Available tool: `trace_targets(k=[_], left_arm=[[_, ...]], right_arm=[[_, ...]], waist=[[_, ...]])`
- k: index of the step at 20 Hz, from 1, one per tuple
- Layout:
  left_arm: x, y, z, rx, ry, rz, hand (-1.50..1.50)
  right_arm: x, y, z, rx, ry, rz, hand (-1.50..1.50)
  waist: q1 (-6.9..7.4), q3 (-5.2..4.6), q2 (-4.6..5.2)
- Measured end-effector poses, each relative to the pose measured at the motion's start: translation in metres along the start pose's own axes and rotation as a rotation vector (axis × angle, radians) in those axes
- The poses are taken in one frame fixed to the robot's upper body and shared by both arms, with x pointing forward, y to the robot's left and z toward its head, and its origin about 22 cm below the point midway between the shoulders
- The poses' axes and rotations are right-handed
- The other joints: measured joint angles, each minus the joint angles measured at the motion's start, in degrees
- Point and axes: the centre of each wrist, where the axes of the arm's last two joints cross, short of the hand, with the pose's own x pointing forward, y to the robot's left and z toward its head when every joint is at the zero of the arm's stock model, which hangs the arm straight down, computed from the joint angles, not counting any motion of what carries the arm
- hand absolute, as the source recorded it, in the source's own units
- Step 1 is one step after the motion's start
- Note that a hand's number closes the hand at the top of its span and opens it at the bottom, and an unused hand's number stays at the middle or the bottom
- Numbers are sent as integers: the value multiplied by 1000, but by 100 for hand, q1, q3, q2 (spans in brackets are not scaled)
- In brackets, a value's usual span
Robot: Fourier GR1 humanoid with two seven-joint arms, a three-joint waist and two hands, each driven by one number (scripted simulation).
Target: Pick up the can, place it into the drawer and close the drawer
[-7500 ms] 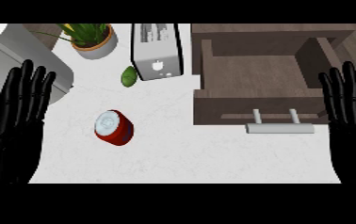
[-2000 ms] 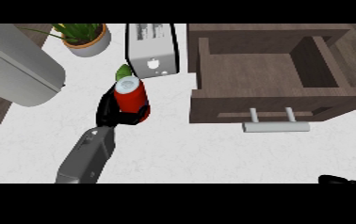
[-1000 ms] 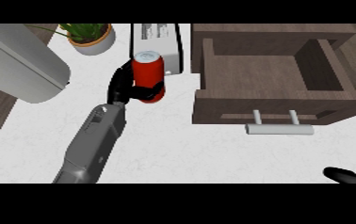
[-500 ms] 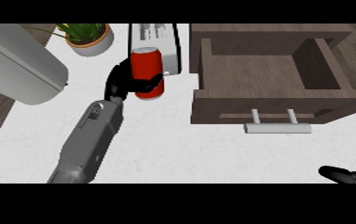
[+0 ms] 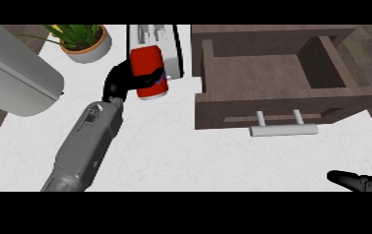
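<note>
We are gripping the red can (image 5: 148,72) in our left robot hand (image 5: 125,82), fingers curling round it, left of the open drawer (image 5: 262,75). Our right robot hand (image 5: 352,180) is showing only partly, its fingers unreadable.

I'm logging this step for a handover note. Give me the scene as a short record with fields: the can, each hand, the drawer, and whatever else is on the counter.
can: red can, held up left of the drawer, not yet inside it
left hand: left hand curled round the can
right hand: right hand only partly in view at the lower right edge; fingers not readable
drawer: drawer open, nothing visible inside, handle at its front
other items: potted plant top left; toaster behind the can
</note>
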Motion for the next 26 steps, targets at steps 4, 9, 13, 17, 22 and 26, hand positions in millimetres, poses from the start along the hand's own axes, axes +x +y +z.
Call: trace_targets(k=[4, 9, 13, 17, 22, 26], left_arm=[[10, -3, 1, 16, 32, -31, 150], [149, -87, 29, -157, -310, -25, 150], [208, -130, 54, -197, -413, -47, 150], [239, -158, 70, -186, -463, -67, 150], [250, -173, 72, -132, -479, -61, -150], [254, -178, 70, -83, -493, -49, -150]], right_arm=[[0, 3, -4, 14, -2, -6, -150], [2, 5, -7, 20, -21, -8, -150], [7, 3, -5, 11, -34, -8, -150], [11, -2, -10, 12, -35, -3, -150], [13, 2, -15, 22, -44, 4, -150], [18, 6, -14, 18, -49, 1, -150]], waist=[[-119, -3, -3], [-344, 10, 17], [-357, 10, 77], [-360, 12, 117], [-373, 14, 157], [-405, 15, 177]])
